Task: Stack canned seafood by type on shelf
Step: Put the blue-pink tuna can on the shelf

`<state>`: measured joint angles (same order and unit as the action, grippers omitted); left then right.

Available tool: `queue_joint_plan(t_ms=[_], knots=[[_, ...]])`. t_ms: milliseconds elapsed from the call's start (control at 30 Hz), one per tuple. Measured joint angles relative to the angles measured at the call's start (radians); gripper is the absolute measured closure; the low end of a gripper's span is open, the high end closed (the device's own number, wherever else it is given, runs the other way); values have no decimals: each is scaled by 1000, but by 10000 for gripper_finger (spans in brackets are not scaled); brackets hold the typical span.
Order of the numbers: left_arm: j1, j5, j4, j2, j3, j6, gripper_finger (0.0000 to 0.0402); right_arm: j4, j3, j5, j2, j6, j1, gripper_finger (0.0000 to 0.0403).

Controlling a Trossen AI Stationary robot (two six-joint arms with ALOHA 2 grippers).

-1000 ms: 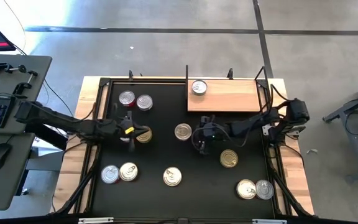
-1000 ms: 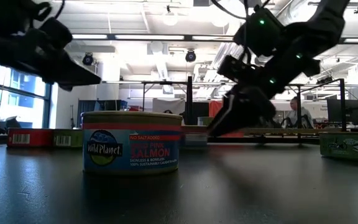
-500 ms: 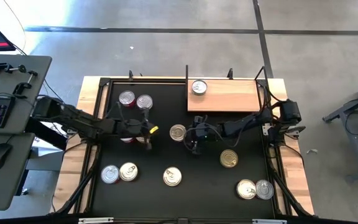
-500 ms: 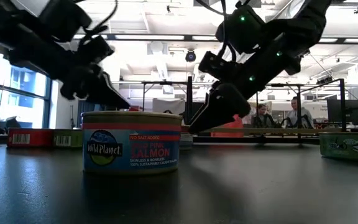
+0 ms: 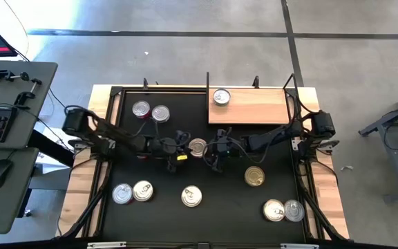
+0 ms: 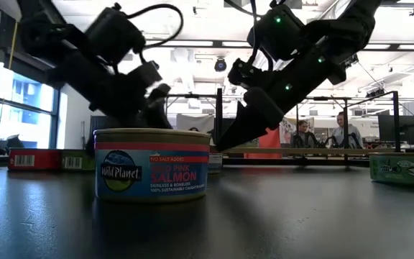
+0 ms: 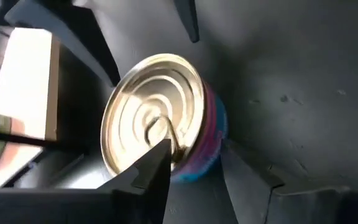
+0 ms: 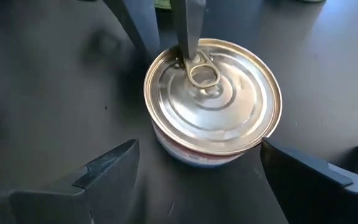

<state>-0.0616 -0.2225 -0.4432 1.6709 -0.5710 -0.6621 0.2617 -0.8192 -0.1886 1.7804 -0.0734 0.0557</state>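
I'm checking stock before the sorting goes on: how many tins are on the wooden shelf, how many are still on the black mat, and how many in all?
Tins on the shelf: 1
Tins on the black mat: 10, such as the one mid-mat
Total: 11; the left arm hides one of them.

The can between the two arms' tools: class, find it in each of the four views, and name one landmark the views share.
High view: the can lies mid-table, between both tools.
Low view: hidden behind the near salmon can; cannot tell.
Left wrist view: can at centre, lid facing the camera.
Right wrist view: can at centre.
Shared landmark: its pull-tab lid.
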Motion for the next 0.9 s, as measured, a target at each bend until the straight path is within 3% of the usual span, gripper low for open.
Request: queue_joint_plan(t_ms=[233,467,733,900], knots=[[0,5,-17,66,-48,-13,336,-41,1,-16,-38,-42,35,80],[2,87,-36,56,-53,35,398,-59,1,-27,-54,-14,100,80],[7,145,0,61,-120,194,401,-108,1,-268,-54,105,185,80],[20,188,18,59,-162,291,401,-142,1,-362,-54,209,243,80]])
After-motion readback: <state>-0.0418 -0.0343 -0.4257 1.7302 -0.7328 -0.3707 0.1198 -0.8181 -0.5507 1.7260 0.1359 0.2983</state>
